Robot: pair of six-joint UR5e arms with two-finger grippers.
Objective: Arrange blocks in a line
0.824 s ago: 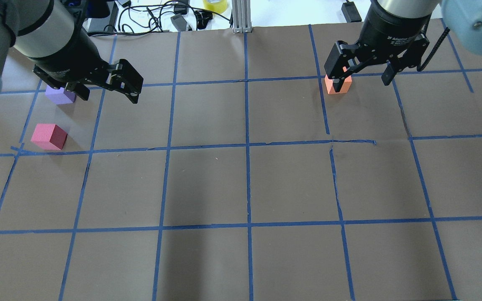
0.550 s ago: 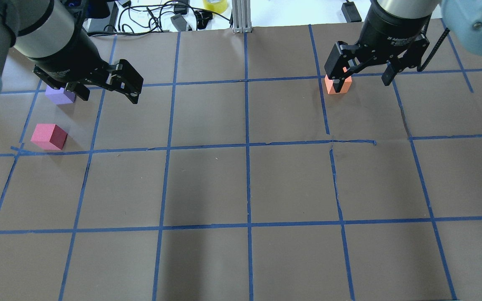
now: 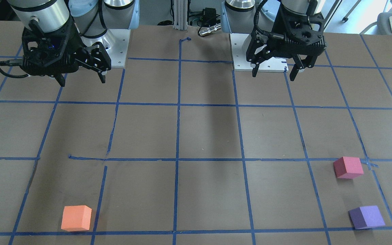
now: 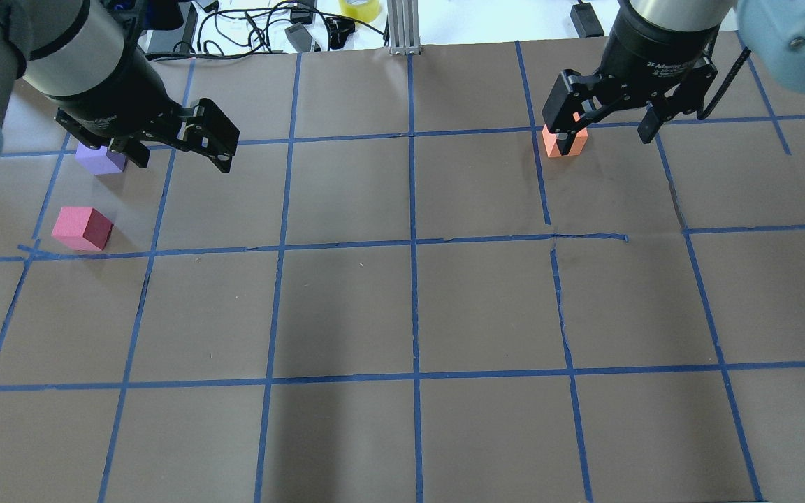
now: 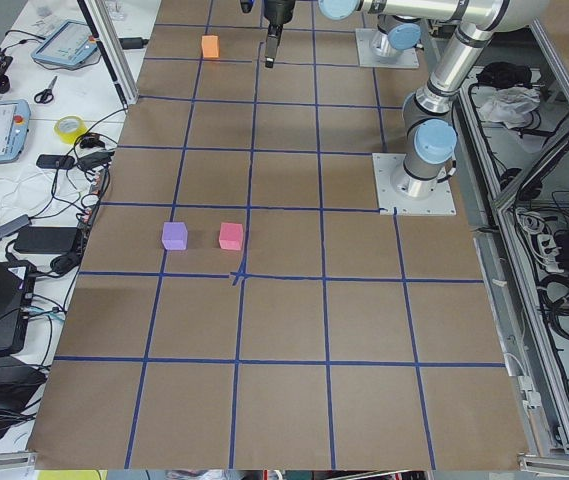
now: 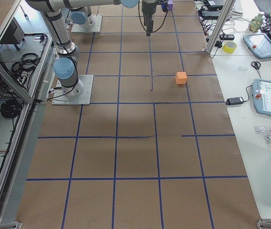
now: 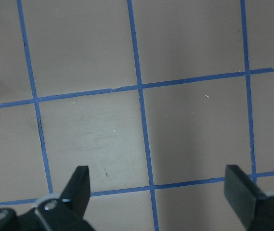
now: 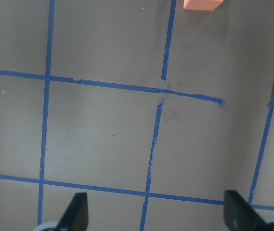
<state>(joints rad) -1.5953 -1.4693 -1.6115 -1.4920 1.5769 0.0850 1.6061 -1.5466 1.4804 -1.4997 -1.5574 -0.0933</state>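
The orange block [image 3: 77, 218] sits on the brown paper, far from the robot on its right side. It also shows in the overhead view [image 4: 549, 143] and at the top edge of the right wrist view [image 8: 202, 4]. The pinkish-red block [image 3: 348, 167] and the purple block [image 3: 366, 217] sit apart on the robot's left side; in the overhead view these are the pinkish-red block [image 4: 82, 228] and the purple block [image 4: 98, 159]. My left gripper [image 3: 273, 73] and right gripper [image 3: 82, 81] hang open and empty, high above the table, near the bases.
Blue tape lines [image 4: 413, 241] form a grid on the paper. Two base plates, one [image 3: 114, 44] and the other [image 3: 247, 51], stand at the robot's edge. A metal post [image 4: 402, 28], cables [image 4: 256, 28] and a tape roll [image 4: 359, 8] lie beyond the far edge.
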